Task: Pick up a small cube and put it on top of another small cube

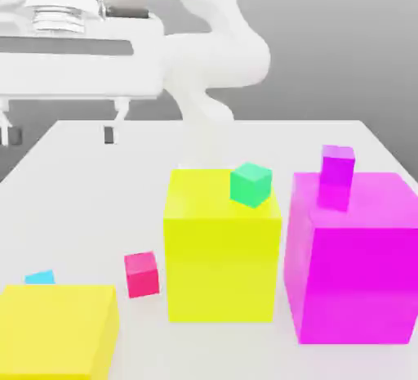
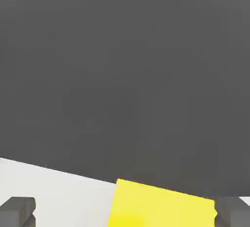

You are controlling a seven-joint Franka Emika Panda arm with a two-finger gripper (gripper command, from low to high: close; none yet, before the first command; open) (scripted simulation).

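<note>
- The small cyan cube (image 1: pixel 39 277) lies on the white table (image 1: pixel 90 207) at the exterior view's left, just behind the low yellow block (image 1: pixel 55 329), well apart from the gripper (image 1: pixel 59 134) hanging above the far edge.
- The gripper's 2 fingers (image 2: pixel 18 210) stand wide apart, holding nothing.
- The exterior view shows a small pink-red cube (image 1: pixel 141 274), a green cube (image 1: pixel 251 184) atop the tall yellow block (image 1: pixel 220 256), and a magenta block (image 1: pixel 351 264); the hand view shows a yellow top face between the fingertips.
- The cyan cube is tiny, light blue, mostly hidden.
</note>
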